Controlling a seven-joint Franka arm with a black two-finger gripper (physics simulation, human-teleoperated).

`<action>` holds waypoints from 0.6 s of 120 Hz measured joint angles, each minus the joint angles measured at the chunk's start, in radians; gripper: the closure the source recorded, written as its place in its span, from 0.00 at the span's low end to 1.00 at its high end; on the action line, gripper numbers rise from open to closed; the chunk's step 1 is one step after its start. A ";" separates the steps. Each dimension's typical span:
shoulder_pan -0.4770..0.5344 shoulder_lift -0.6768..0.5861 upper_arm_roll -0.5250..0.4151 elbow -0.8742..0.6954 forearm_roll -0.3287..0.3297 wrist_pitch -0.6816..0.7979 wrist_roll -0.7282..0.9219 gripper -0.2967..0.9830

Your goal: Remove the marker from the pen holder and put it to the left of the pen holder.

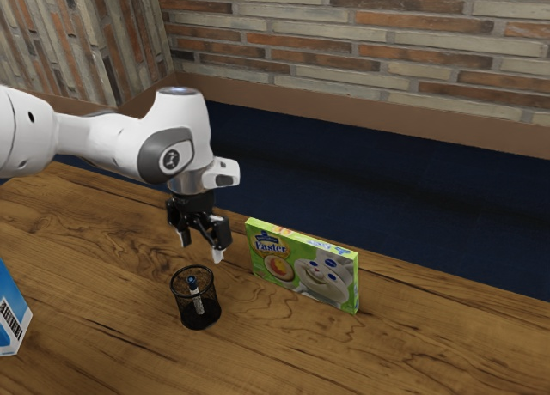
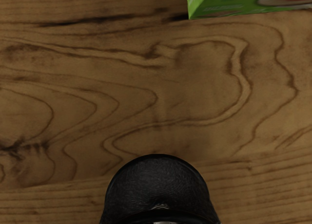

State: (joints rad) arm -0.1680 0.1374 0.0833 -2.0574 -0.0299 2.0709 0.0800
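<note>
I am observing 1 blue-and-white box (image 1: 12, 313) resting at the exterior view's left edge, and farther in, 1 black mesh pen holder (image 1: 186, 317) standing upright on the wooden table (image 1: 387, 356), with the marker (image 1: 197, 299) leaning slightly inside it. Beyond the holder's rim, I am holding the gripper (image 1: 200, 246) above the table, its 2 jaws standing open and apart. Toward the exterior view's right, 1 green Easter box (image 1: 311, 270) is standing on edge, apart from the holder.

The rounded white arm (image 1: 96, 139) has a grey, logo-marked cap (image 1: 156, 157).
</note>
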 joint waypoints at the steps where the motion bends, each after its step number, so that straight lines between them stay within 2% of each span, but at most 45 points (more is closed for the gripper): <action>1: -0.002 -0.004 0.000 -0.007 0.000 0.005 -0.001 0.25; 17: -0.018 -0.075 0.000 -0.138 0.001 0.085 -0.011 0.25; 46: -0.034 -0.106 0.000 -0.192 0.002 0.149 -0.028 0.25; 72: -0.046 -0.202 0.000 -0.298 0.003 0.167 -0.038 0.25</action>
State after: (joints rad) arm -0.2137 -0.0647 0.0828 -2.3550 -0.0265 2.2377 0.0416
